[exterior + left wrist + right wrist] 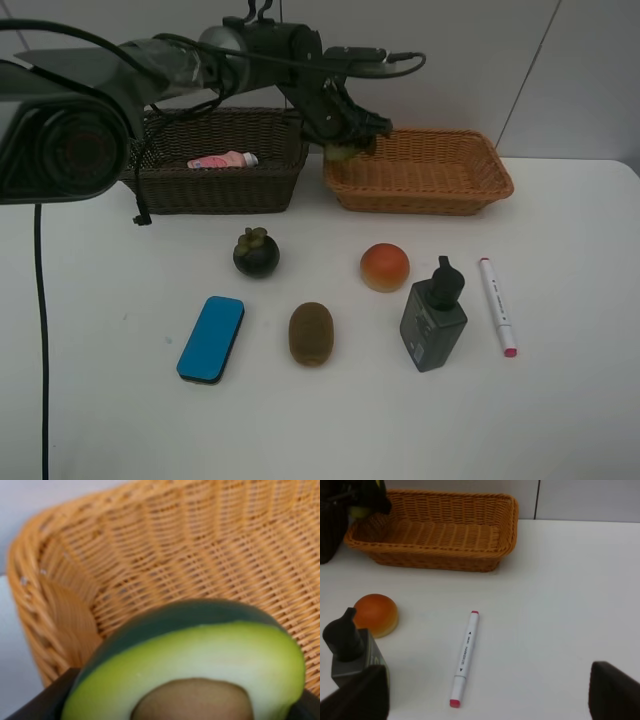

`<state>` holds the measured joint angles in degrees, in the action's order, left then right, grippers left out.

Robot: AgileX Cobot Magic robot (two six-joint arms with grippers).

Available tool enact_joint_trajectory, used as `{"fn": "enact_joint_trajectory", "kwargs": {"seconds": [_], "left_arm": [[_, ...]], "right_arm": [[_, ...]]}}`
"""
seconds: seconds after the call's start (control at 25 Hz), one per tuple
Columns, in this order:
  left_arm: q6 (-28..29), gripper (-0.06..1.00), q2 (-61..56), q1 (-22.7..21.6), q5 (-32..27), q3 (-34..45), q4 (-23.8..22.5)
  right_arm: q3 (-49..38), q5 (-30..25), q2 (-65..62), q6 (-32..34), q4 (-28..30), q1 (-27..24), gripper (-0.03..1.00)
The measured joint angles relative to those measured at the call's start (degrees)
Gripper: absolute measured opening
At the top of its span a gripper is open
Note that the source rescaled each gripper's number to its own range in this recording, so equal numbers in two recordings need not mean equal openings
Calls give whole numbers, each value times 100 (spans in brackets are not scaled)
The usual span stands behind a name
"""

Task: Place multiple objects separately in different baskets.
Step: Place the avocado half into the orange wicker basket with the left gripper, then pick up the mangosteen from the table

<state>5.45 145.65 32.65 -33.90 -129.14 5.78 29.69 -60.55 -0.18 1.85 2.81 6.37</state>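
Far on the worktop (100, 420), the pink bottle (222, 160) lies in the dark brown wicker basket (220, 192); the orange-tan wicker basket (430, 192) stands just right, the green avocado half (195, 647) above its left end.

1. Two wicker baskets: a dark brown basket (215, 190) and an orange-tan basket (420, 197).
2. Four fruits: one avocado half (200, 655), one mangosteen (256, 254), one kiwi (311, 333), one peach (385, 267).
3. Two bottles: one pink bottle (222, 160), one dark pump bottle (433, 325).
4. One blue eraser (211, 339).
5. One marker (497, 306).
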Motion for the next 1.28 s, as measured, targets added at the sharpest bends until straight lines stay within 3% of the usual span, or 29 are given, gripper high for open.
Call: {"fn": "enact_joint_trajectory", "kwargs": {"seconds": [0.2, 0.48, 0.64, 0.8, 0.92, 1.12, 1.28], "left_arm": [[0, 84, 7, 8, 163, -60, 0], [-40, 87, -1, 8, -254, -207, -108], [-137, 87, -113, 8, -1245, -788, -188], [-156, 87, -240, 8, -2909, -1571, -190], [-156, 87, -292, 0, -3425, -1854, -181], [-195, 87, -550, -6, -3486, -1497, -23], [-265, 87, -1241, -6, -3480, -302, -17]], "right_arm": [[0, 0, 0, 0, 0, 0, 100], [0, 0, 0, 0, 0, 0, 100], [0, 0, 0, 0, 0, 0, 100], [0, 0, 0, 0, 0, 0, 100], [0, 0, 0, 0, 0, 0, 100], [0, 0, 0, 0, 0, 0, 100], [0, 0, 0, 0, 0, 0, 100]]}}
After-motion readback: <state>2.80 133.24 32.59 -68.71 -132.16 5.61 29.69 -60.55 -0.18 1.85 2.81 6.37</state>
